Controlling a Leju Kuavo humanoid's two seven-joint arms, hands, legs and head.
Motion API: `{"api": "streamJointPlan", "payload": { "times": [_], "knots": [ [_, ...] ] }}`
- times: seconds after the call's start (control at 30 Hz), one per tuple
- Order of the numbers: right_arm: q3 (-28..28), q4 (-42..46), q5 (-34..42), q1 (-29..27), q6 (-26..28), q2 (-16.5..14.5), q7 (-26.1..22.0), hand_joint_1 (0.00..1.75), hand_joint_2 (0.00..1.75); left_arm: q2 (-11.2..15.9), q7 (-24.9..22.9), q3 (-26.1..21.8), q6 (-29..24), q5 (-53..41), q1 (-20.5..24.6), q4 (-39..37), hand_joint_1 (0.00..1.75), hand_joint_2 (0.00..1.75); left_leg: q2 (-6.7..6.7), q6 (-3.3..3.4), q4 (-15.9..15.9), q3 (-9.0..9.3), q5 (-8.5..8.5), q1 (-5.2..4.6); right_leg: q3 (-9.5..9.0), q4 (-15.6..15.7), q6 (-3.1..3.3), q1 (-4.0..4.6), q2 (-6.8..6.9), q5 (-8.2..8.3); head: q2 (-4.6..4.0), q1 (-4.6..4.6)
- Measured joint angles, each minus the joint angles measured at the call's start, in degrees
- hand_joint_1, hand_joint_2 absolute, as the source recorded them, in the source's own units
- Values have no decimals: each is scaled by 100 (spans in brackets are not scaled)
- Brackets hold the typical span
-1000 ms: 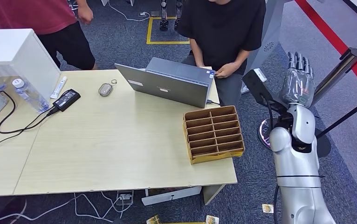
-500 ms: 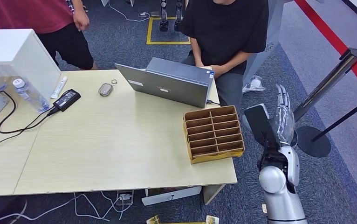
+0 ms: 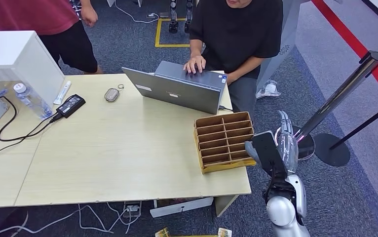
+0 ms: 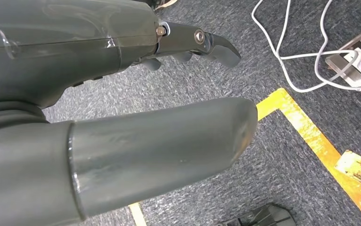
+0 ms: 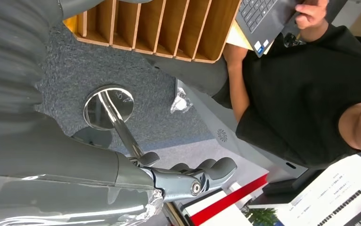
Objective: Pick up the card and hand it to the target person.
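Table [image 3: 118,148] on the left carries only clutter at its far corner, and no card shows there. The left hand [image 4: 51,56] hangs over the carpet, thumb and fingers apart and nothing between them.

Moving across, the laptop [image 3: 179,86] sits at the far edge, with the person [image 3: 236,29] in black resting a hand on its keys. He is probably the one to receive the card. Next is the rack [image 3: 226,141], at the table's right end. From above its slots look bare, though a thin card standing on edge could hide behind a divider. Below the table's front edge, printed scraps [image 3: 224,232] lie on the floor. Whether one of them is the card, I cannot tell.

Just right of the rack, the right hand [image 3: 289,148] is off the table's edge. Its fingers are straight and together, pointing away, and it holds nothing. The post [image 3: 347,84] stands just beyond it.

I'd judge the card to be light, thin, fairly stiff and slick. Lying flat, it would be hard to lift. The best hold is a pinch on an exposed edge between thumb and finger, kept gentle so the card doesn't bend or slip out.
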State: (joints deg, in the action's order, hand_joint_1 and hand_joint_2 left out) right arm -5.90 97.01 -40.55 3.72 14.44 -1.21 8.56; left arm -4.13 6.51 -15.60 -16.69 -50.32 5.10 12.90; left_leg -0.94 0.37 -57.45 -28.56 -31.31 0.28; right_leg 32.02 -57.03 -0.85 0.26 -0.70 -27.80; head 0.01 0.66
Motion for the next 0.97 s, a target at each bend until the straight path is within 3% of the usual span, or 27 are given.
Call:
{"api": "streamJointPlan", "payload": {
  "times": [0.97],
  "knots": [
    [-86, 36, 57, -43, -12, 1, 24, 0, 175, 2, 24, -105, 3, -126, 0, 12, 0, 0, 0, 0, 0, 1, 0, 0, 0, 0, 0, 0, 0, 0, 0, 1]
  ]
}}
